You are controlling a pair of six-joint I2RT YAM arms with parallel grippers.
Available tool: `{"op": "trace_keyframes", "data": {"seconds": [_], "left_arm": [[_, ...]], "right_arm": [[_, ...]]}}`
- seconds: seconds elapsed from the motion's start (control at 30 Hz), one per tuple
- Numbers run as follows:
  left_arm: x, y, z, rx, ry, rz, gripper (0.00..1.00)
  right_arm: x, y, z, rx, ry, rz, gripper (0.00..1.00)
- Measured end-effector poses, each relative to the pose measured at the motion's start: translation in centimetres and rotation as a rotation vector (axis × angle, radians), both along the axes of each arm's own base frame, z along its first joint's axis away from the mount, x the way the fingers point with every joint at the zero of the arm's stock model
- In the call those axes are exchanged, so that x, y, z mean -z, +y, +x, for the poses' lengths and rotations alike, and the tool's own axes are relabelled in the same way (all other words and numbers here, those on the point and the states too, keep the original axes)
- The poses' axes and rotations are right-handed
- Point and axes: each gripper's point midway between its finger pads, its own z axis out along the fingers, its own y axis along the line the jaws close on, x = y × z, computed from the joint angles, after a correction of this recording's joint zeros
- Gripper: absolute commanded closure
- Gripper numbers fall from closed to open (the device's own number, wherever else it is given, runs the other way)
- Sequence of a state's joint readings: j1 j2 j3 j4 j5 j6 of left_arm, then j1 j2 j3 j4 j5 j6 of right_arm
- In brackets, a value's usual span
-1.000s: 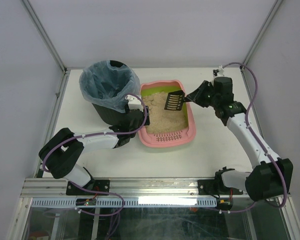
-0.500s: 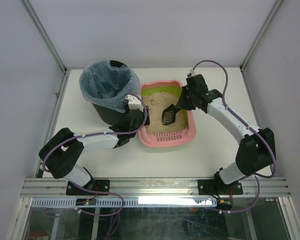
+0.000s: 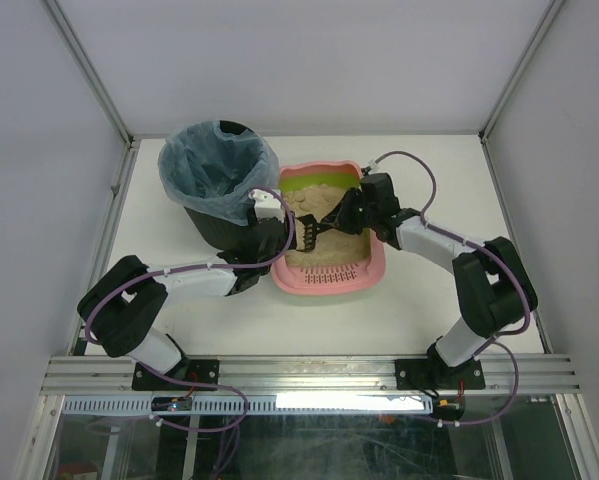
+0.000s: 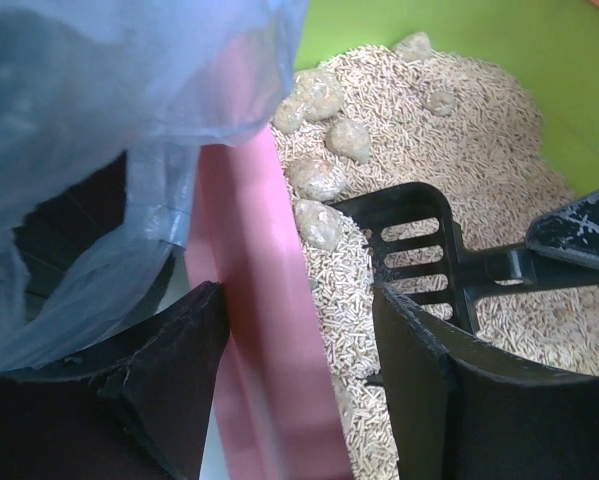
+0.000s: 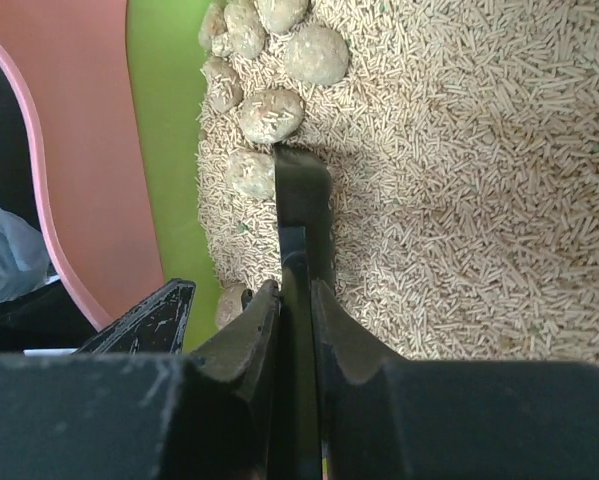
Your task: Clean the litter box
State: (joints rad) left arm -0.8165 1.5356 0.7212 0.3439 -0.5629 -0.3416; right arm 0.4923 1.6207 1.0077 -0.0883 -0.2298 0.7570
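The pink litter box point(image 3: 377, 262) with a lime-green inner rim point(image 5: 164, 120) holds tan pellet litter. Several grey clumps point(image 5: 271, 115) lie along its left side. My right gripper point(image 3: 343, 214) is shut on the handle of the black slotted scoop point(image 3: 314, 232). The scoop point(image 5: 301, 190) stands edge-on with its blade in the litter next to the clumps point(image 4: 319, 180). My left gripper point(image 4: 299, 300) is open and straddles the box's left wall point(image 4: 249, 250). Its outer finger lies against the wall. A strip of litter shows between the wall and its inner finger point(image 4: 419, 380).
A black round bin point(image 3: 219, 180) lined with a blue plastic bag point(image 4: 99, 120) stands right against the box's left side. A slotted ledge point(image 3: 329, 272) crosses the box's near end. Metal frame posts border the white table.
The right arm has swung left and down, carrying the scoop from above the box's far right into the litter near the left wall. The box has shifted slightly left. The left arm is still.
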Motion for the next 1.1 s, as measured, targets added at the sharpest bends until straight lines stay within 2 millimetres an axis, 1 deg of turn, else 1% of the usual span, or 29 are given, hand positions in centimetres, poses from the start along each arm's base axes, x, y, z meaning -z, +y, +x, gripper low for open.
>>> {"op": "trace_keyframes", "data": {"seconds": [0.1, 0.3, 0.57, 0.7, 0.83, 1.0, 1.1], "left_arm": [[0.1, 0.8, 0.3, -0.026, -0.005, 0.023, 0.41], [0.1, 1.0, 0.4, -0.033, -0.007, 0.03, 0.41], [0.1, 1.0, 0.4, -0.034, -0.008, 0.03, 0.41], [0.1, 1.0, 0.4, -0.034, -0.008, 0.03, 0.41], [0.1, 1.0, 0.4, -0.034, -0.008, 0.03, 0.41], [0.1, 1.0, 0.4, -0.034, -0.008, 0.03, 0.41], [0.1, 1.0, 0.4, -0.034, -0.008, 0.03, 0.41]], "right_arm": [[0.4, 0.5, 0.0, 0.038, -0.001, 0.092, 1.0], [-0.7, 0.8, -0.4, 0.086, -0.051, 0.194, 1.0], [-0.8, 0.3, -1.1, 0.165, -0.033, 0.204, 1.0], [-1.0, -0.3, -1.6, 0.201, -0.019, 0.191, 1.0], [-2.1, -1.2, -2.1, 0.23, -0.04, 0.185, 1.0], [-4.2, -2.2, -2.4, 0.255, -0.086, 0.201, 1.0], [-4.9, -2.9, -2.6, 0.267, -0.106, 0.213, 1.0]]}}
